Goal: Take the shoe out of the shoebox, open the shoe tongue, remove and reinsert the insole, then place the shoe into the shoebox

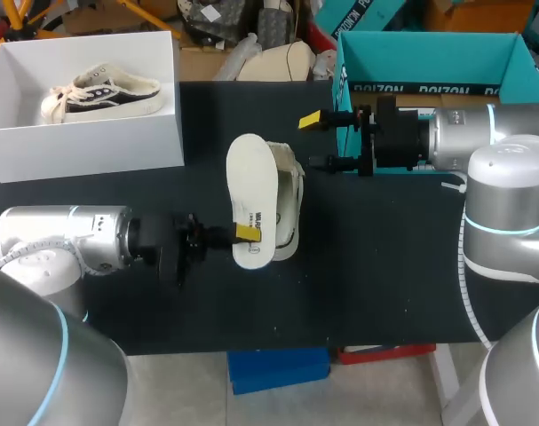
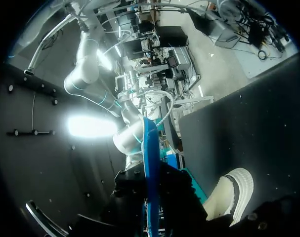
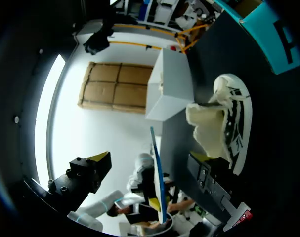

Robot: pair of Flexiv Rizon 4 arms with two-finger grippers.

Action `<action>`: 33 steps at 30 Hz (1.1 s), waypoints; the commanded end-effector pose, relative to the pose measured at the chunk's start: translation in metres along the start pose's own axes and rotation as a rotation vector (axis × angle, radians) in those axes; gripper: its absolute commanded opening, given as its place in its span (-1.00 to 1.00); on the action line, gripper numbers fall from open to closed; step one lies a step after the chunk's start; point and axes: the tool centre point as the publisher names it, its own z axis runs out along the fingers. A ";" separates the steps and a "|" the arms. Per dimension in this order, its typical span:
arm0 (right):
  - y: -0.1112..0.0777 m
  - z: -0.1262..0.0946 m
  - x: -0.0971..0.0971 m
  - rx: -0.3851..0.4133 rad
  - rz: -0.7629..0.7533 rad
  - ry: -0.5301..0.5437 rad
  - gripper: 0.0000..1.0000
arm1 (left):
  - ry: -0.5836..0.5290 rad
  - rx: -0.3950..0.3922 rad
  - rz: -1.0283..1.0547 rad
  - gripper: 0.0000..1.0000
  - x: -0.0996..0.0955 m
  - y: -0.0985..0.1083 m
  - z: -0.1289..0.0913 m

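Observation:
A white insole (image 1: pixel 251 191) is held up flat over the black table, my left gripper (image 1: pixel 246 232) shut on its near end. In the left wrist view it shows as a thin blue-edged strip (image 2: pixel 150 163) between the dark fingers. Just right of it a cream shoe (image 1: pixel 289 206) stands upright on its sole; it also shows in the wrist views (image 2: pixel 235 191) (image 3: pixel 224 123). My right gripper (image 1: pixel 315 141) hovers open by the shoe's far end, nothing between its fingers. Seen from it, the insole (image 3: pixel 157 180) shows edge-on ahead.
A white shoebox (image 1: pixel 91 146) at the back left holds another cream shoe (image 1: pixel 100 91). An open teal box (image 1: pixel 429 49) stands at the back right, behind my right arm. Bare black table (image 1: pixel 384 266) lies at the front right.

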 end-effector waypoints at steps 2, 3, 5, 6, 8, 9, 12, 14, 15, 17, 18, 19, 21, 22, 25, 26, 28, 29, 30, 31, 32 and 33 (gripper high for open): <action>-0.001 0.001 -0.001 -0.003 0.000 0.001 1.00 | 0.000 0.013 0.002 -1.00 0.011 0.026 0.005; -0.001 0.001 -0.001 -0.003 0.000 0.001 1.00 | -0.002 0.008 -0.001 -1.00 0.011 0.030 0.004; -0.001 0.001 -0.001 -0.003 0.000 0.001 1.00 | -0.001 0.003 0.003 -1.00 0.012 0.034 0.003; -0.001 0.001 -0.001 -0.003 0.000 0.001 1.00 | -0.001 0.000 0.003 -1.00 0.012 0.038 0.003; -0.001 0.001 -0.001 -0.003 0.000 0.001 1.00 | 0.003 -0.003 0.005 -1.00 0.013 0.043 0.003; -0.001 0.001 -0.001 -0.003 0.000 0.001 1.00 | 0.006 -0.005 0.007 -1.00 0.013 0.045 0.004; -0.001 0.001 -0.001 -0.003 0.000 0.001 1.00 | 0.003 -0.009 0.006 -1.00 0.013 0.049 0.004; -0.001 0.001 -0.001 -0.003 0.000 0.001 1.00 | -0.008 -0.007 -0.002 -1.00 0.013 0.049 0.004; -0.001 0.001 -0.001 -0.003 0.000 0.001 1.00 | -0.018 0.005 -0.005 -1.00 0.012 0.048 0.004; -0.001 0.001 -0.001 -0.003 0.000 0.001 1.00 | -0.018 0.005 -0.005 -1.00 0.012 0.048 0.004; -0.001 0.001 -0.001 -0.003 0.000 0.001 1.00 | -0.018 0.005 -0.005 -1.00 0.012 0.048 0.004; -0.001 0.001 -0.001 -0.003 0.000 0.001 1.00 | -0.018 0.005 -0.005 -1.00 0.012 0.048 0.004; 0.000 0.003 -0.001 0.019 -0.017 0.009 1.00 | -0.018 0.005 -0.005 -1.00 0.012 0.048 0.004; 0.000 0.005 -0.002 0.036 -0.027 0.008 1.00 | -0.018 0.005 -0.005 -1.00 0.012 0.048 0.004; 0.001 0.011 -0.004 0.082 -0.070 0.027 1.00 | -0.018 0.005 -0.005 -1.00 0.012 0.048 0.004; 0.000 0.014 -0.006 0.102 -0.074 0.015 1.00 | -0.018 0.005 -0.005 -1.00 0.012 0.048 0.004; -0.001 0.020 -0.008 0.139 -0.095 0.008 1.00 | -0.018 0.005 -0.005 -1.00 0.012 0.048 0.004; -0.002 0.023 -0.009 0.149 -0.099 0.003 1.00 | -0.018 0.005 -0.005 -1.00 0.012 0.048 0.004; -0.003 0.027 -0.010 0.164 -0.100 -0.017 1.00 | -0.018 0.005 -0.005 -1.00 0.012 0.048 0.004; -0.004 0.031 -0.011 0.183 -0.102 -0.032 1.00 | -0.018 0.005 -0.005 -1.00 0.012 0.048 0.004; -0.006 0.035 -0.012 0.190 -0.106 -0.030 1.00 | -0.018 0.005 -0.005 -1.00 0.012 0.048 0.004; -0.007 0.038 -0.013 0.194 -0.107 -0.020 1.00 | -0.018 0.005 -0.005 -1.00 0.012 0.048 0.004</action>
